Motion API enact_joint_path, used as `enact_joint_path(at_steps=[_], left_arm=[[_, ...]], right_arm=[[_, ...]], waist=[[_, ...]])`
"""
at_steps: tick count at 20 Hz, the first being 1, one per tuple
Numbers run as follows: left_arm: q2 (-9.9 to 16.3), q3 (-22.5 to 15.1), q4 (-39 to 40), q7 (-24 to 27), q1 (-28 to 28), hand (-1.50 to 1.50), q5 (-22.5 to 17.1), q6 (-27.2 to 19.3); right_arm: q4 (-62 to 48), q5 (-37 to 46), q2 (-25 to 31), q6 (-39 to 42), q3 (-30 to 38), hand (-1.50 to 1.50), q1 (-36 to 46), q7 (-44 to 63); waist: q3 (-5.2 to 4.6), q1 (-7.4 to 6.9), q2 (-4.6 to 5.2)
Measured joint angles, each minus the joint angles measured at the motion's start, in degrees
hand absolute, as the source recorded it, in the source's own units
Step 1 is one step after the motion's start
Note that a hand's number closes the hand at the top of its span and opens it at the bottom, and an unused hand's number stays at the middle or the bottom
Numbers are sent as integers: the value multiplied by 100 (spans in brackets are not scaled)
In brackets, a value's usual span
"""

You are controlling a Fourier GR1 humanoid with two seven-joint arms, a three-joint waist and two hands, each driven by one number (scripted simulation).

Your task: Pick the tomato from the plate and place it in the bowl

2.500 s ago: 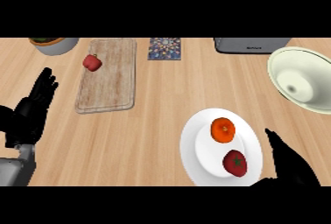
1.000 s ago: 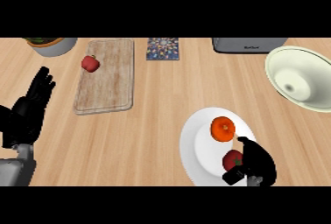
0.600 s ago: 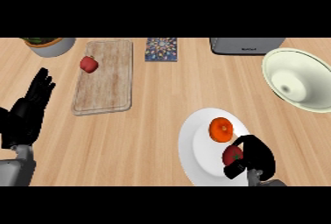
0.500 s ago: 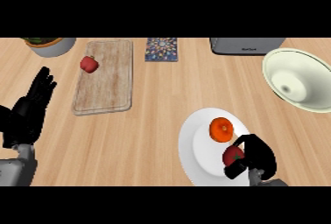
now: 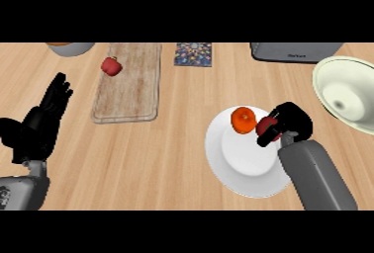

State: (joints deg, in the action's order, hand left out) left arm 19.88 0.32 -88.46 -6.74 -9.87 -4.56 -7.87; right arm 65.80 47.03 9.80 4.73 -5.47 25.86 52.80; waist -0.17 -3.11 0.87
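Item, tomato (image 5: 269, 124): red, round, mostly hidden inside our right hand (image 5: 286, 123), whose fingers are curled around it. Half a second ago it sat low on the plate under the closing hand; now it shows at the plate's upper right edge, just beside the orange fruit (image 5: 243, 119) that lies on the plate. We judge it lifted off the plate, though the steep view does not let us confirm the gap beneath it. For the task, this means the pick looks done and the carry toward the bowl is under way.

Item, plate (image 5: 241, 163): white, round, on the tabletop (image 5: 175, 148), bare where the tomato used to lie.

Item, bowl (image 5: 349, 96): pale, at the right edge, up and to the right of the hand, apart from it. The tomato is not yet over it.

Item, orientation: too little of the tomato shows to tell a stem end or which way it points; being near round, we judge it has no useful long axis.

Item, left hand (image 5: 40, 123): resting at the left edge, fingers straight and up, holding nothing.

Item, other goods: a wooden cutting board (image 5: 128, 84) with a small red fruit (image 5: 111, 65) on it, well apart from the work.
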Motion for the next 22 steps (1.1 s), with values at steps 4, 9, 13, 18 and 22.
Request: enact_joint_path(at_steps=[4, 9, 13, 18, 22], left_arm=[[-57, -60, 99, 38, -115, 0, 78, -10], [-88, -38, 122, 4, -110, 0, 94, -16], [-56, 30, 130, 16, -42, 0, 81, 6], [-61, 77, 140, 1, -12, 0, 100, -3], [-98, 120, 180, 60, 67, 0, 128, -6]], right_arm=[[-1198, 211, 212, -223, 299, 150, 1175, -150], [-2272, 743, 363, -671, 305, 150, 2316, -120], [-2421, 1344, 551, -1024, 141, 150, 2986, 236], [-2417, 1913, 717, -1490, 120, 150, 3599, 530], [-2488, 2126, 901, -1710, 290, 150, 3793, 552]], waist=[[16, -84, 44], [20, -59, 26], [15, 17, -20], [13, 116, -49], [14, 183, -62]])
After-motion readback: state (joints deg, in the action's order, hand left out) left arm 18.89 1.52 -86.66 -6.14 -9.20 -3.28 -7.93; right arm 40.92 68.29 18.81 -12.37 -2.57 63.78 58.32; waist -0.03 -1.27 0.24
